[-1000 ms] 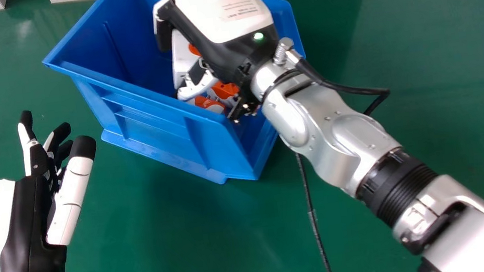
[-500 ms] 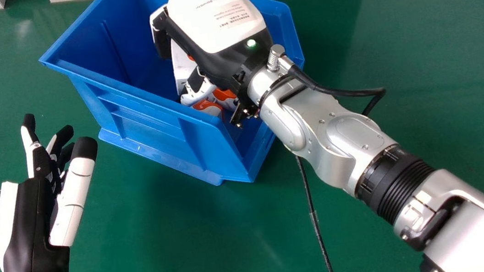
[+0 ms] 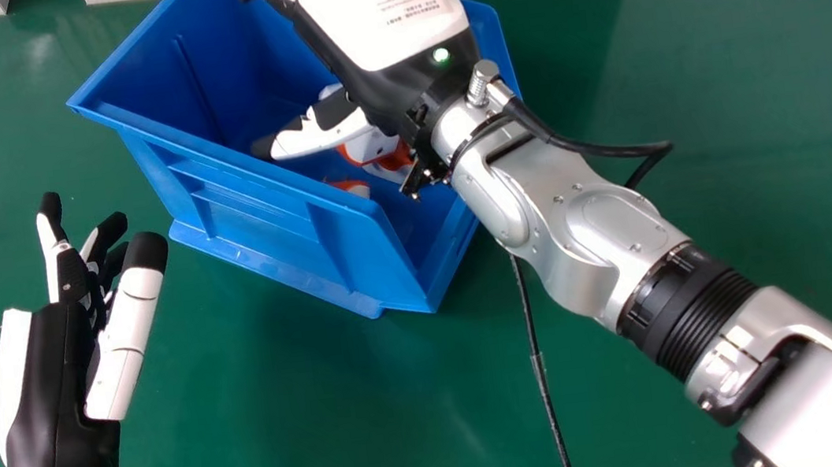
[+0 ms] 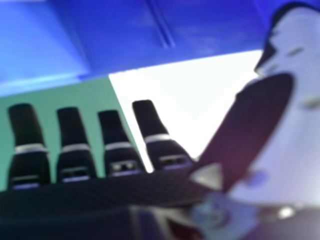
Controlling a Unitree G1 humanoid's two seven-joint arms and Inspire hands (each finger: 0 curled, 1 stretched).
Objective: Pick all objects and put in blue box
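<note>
Right robot hand (image 3: 390,22) spread over blue box (image 3: 246,207), upper centre; orange-and-white items (image 3: 373,146) inside look rigid, light, best pinched across sides.

We see the blue box (image 3: 254,206) upright and open at the top, set at a slant, with a projecting rim and ribbed sides. Inside it, towards its near right corner, we can make out a white object with orange trim (image 3: 371,146), partly hidden. Just beside it, close to the near wall, we see a smaller bit of white and orange (image 3: 351,187). We can't tell how many separate objects lie there.
</note>
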